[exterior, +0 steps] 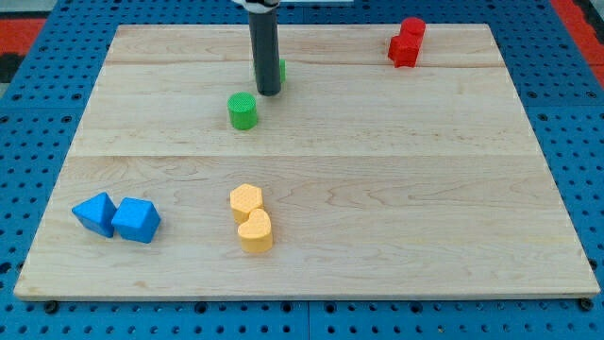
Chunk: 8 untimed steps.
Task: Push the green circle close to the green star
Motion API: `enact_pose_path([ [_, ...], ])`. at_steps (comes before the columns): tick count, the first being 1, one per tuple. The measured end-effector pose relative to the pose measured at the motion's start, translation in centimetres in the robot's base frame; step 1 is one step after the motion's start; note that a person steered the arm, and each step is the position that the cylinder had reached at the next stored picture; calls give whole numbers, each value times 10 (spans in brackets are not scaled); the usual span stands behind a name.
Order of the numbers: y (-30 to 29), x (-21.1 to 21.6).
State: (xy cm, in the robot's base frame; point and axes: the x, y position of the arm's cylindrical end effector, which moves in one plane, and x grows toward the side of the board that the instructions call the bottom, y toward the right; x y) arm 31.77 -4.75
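The green circle [243,110] stands on the wooden board [377,189] left of centre in the upper half. My tip [269,93] rests on the board just to the upper right of it, a small gap apart. The green star [280,69] is almost wholly hidden behind the rod; only a green sliver shows at the rod's right side.
Two red blocks [407,42] sit together at the top right. Two yellow blocks [251,217] sit together at the lower middle. Two blue blocks [117,216] sit together at the lower left. A blue pegboard [38,104] surrounds the board.
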Motion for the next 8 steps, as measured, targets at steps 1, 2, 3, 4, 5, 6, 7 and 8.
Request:
enact_pose_path([
  [1, -9, -32],
  [2, 32, -11],
  [3, 52, 49],
  [4, 6, 85],
  [5, -53, 91],
  [6, -71, 66],
  [7, -44, 47],
  [8, -16, 93],
])
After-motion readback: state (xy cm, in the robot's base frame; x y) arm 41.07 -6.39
